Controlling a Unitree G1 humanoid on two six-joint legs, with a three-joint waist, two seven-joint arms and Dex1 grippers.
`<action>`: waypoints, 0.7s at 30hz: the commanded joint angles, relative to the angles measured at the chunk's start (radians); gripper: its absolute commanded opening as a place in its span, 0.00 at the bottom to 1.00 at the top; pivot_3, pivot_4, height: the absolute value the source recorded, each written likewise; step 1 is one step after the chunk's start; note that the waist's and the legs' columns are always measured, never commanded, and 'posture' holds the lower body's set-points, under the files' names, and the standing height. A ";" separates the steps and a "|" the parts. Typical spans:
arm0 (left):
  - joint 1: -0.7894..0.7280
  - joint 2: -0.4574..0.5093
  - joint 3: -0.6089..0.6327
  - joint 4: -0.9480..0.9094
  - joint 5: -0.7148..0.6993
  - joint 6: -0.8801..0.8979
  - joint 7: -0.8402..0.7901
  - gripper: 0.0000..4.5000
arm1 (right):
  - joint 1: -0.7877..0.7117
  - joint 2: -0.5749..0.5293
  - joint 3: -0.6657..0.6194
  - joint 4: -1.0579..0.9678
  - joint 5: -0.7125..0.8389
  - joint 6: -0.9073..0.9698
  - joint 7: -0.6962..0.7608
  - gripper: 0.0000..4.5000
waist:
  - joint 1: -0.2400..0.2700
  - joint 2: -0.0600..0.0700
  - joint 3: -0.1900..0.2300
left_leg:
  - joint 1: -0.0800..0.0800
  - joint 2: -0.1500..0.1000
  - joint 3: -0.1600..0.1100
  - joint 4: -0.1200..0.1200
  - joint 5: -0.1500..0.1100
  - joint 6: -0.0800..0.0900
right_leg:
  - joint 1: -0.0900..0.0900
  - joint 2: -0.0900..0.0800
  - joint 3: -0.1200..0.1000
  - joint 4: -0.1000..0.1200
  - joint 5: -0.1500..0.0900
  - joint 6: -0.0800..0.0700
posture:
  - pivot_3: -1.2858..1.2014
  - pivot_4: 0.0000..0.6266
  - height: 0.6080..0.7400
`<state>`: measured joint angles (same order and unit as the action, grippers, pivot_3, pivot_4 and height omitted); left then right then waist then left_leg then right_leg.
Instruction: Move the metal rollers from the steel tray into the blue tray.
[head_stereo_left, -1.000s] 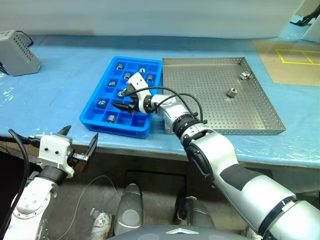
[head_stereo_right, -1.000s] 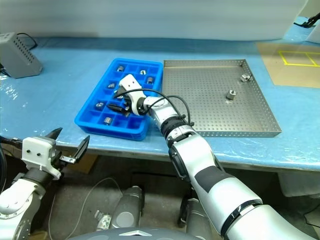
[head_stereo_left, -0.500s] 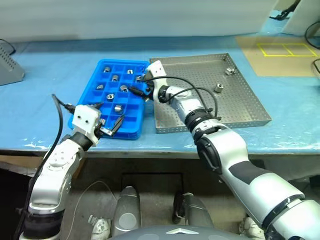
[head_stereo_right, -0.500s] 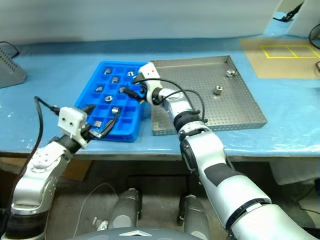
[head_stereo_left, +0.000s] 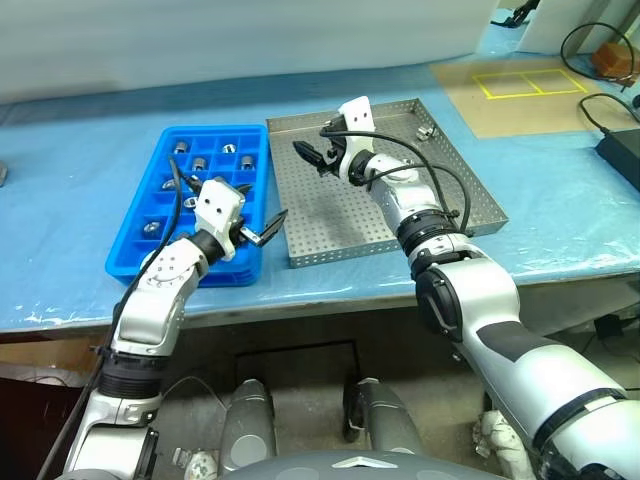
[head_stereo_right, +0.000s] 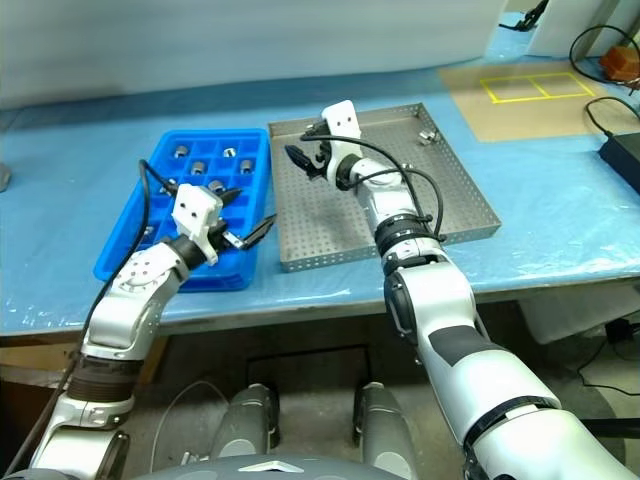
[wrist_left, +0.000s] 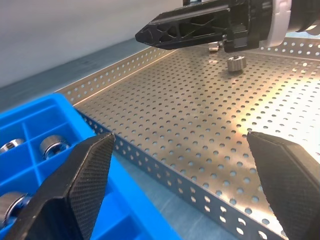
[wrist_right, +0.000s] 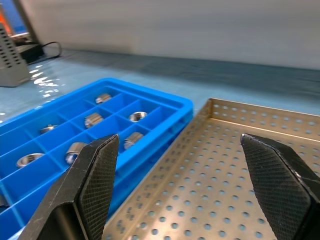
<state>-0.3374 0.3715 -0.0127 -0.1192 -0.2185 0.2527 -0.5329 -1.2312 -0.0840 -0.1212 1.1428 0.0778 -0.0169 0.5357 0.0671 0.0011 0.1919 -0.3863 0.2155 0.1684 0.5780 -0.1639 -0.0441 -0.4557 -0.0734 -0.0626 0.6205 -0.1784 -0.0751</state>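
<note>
The steel tray (head_stereo_left: 440, 195) lies right of the blue tray (head_stereo_left: 128, 232) on the blue-covered table. One of the metal rollers (head_stereo_left: 426, 131) rests near the steel tray's far right corner, and in the left wrist view another roller (wrist_left: 235, 63) sits beside the right hand. Several rollers (head_stereo_left: 181, 150) fill compartments of the blue tray. My right gripper (head_stereo_left: 313, 146) hovers open and empty over the steel tray's far left part. Over the blue tray's near right corner, beside the steel tray's left rim, my left gripper (head_stereo_left: 257, 208) is open and empty.
A brown mat with a yellow taped rectangle (head_stereo_left: 520, 80) lies at the back right. Black cables (head_stereo_left: 598, 40) and a dark flat device (head_stereo_left: 622, 150) sit at the right edge. The table's front edge runs close below both trays.
My left arm moved from in front of the table edge to the blue tray's near right corner. My right gripper moved from over the blue tray to over the steel tray. The camera view swung.
</note>
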 joint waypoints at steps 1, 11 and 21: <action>-0.030 -0.016 -0.019 0.054 0.017 -0.086 -0.026 1.00 | -0.009 -0.026 0.017 -0.026 -0.031 -0.051 -0.072 0.89 | 0.000 0.000 0.000 | 0.000 0.000 0.000 0.000 0.000 0.000 | 0.000 0.000 0.000 0.000 0.000 0.000 | 0.50 0.24 1.00; -0.055 -0.028 -0.022 0.231 0.036 -0.232 -0.080 1.00 | -0.034 -0.072 0.025 0.045 -0.069 0.010 -0.223 0.89 | -0.012 0.000 0.000 | 0.000 0.000 0.000 0.000 0.000 0.000 | 0.000 0.000 0.000 0.000 0.000 0.000 | 0.50 0.24 1.00; -0.049 -0.032 -0.019 0.278 0.043 -0.283 -0.090 1.00 | -0.051 -0.148 0.055 0.113 -0.161 0.018 -0.536 0.89 | -0.018 0.000 0.000 | 0.000 -0.001 0.000 0.000 0.000 0.000 | 0.000 0.000 0.000 0.001 0.000 0.000 | 0.50 0.24 1.00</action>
<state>-0.3878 0.3401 -0.0425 0.1608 -0.1758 -0.0144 -0.6236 -1.2444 -0.2289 -0.0808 1.2704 -0.0547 0.0232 0.0563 0.0493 0.0012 0.1919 -0.3859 0.2147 0.1689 0.5780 -0.1639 -0.0441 -0.4555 -0.0735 -0.0625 0.6213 -0.1784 -0.0752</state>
